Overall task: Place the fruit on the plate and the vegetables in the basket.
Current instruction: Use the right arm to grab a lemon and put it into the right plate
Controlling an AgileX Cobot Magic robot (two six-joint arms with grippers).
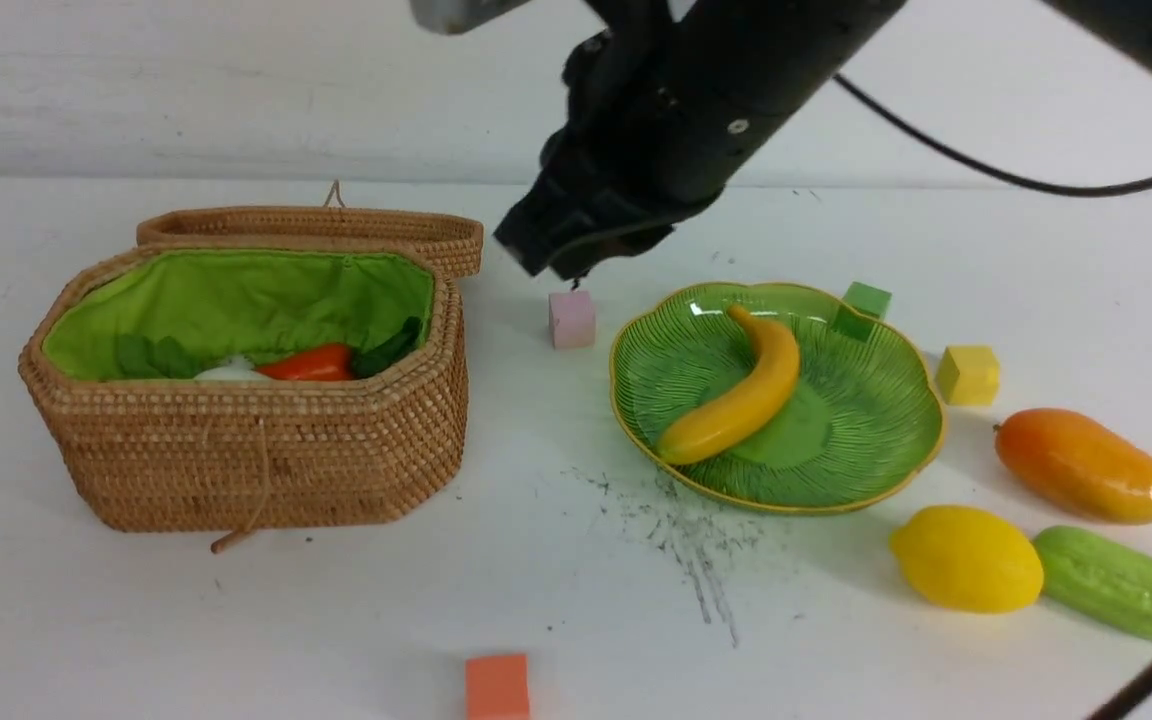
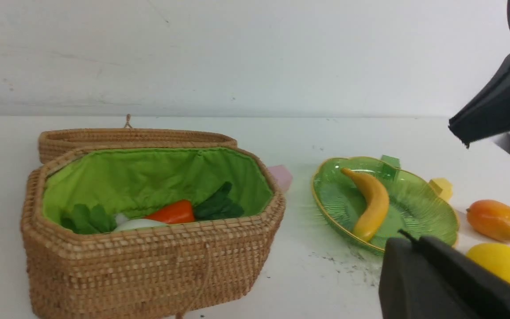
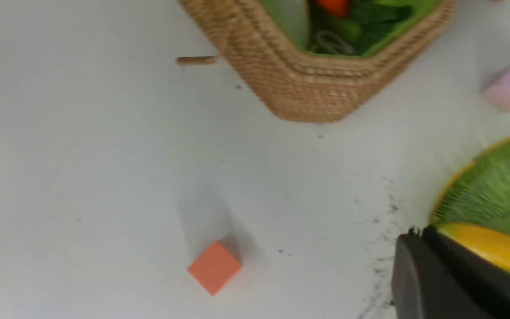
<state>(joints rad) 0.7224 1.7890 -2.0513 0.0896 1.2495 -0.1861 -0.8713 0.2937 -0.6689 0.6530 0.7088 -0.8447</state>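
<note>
The banana lies on the green plate. The lemon, the mango and the light-green gourd lie on the table to the plate's right. The open basket holds the carrot and the white radish. My right gripper hangs shut and empty, high over the gap between basket and plate; its wrist view shows the banana beside it. My left gripper is shut and empty, held back on the near side; it does not show in the front view.
Small cubes lie about: a pink one under the right gripper, a green one behind the plate, a yellow one to its right and an orange one near the front edge. The basket's lid lies open behind it.
</note>
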